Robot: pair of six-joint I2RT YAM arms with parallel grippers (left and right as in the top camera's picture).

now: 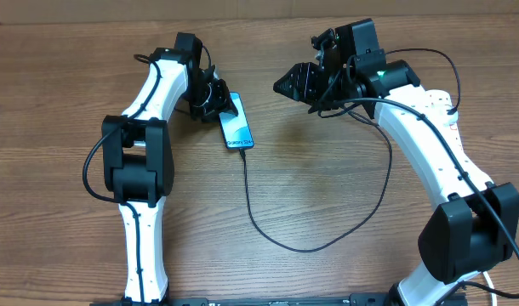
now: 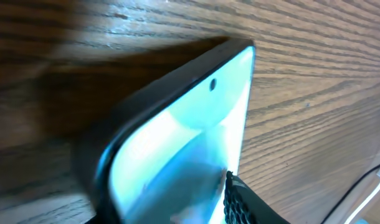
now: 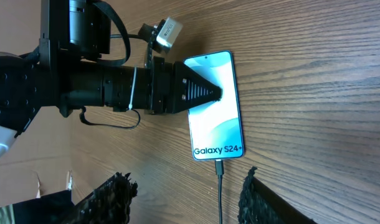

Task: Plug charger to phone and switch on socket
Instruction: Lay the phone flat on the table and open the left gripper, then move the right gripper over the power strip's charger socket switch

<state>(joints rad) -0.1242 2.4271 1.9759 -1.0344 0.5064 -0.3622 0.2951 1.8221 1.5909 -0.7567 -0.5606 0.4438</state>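
Showing "Galaxy S24+", phone (image 3: pixel 218 124) sits at left hand (image 3: pixel 213 93), grip unclear; right hand (image 3: pixel 187 175) spread.

The overhead camera looks straight down on the whole bench (image 1: pixel 327 204) from afar. The left wrist camera skims the phone (image 2: pixel 196 137) from very near. The right wrist camera faces left and downward from farther off, and all three views share that phone.

A brown wood-grain counter (image 1: pixel 327 195) fills the view under even light, with soft shadows. Beyond the counter's far edge runs a paler tan strip (image 1: pixel 242 4), too narrow to identify.
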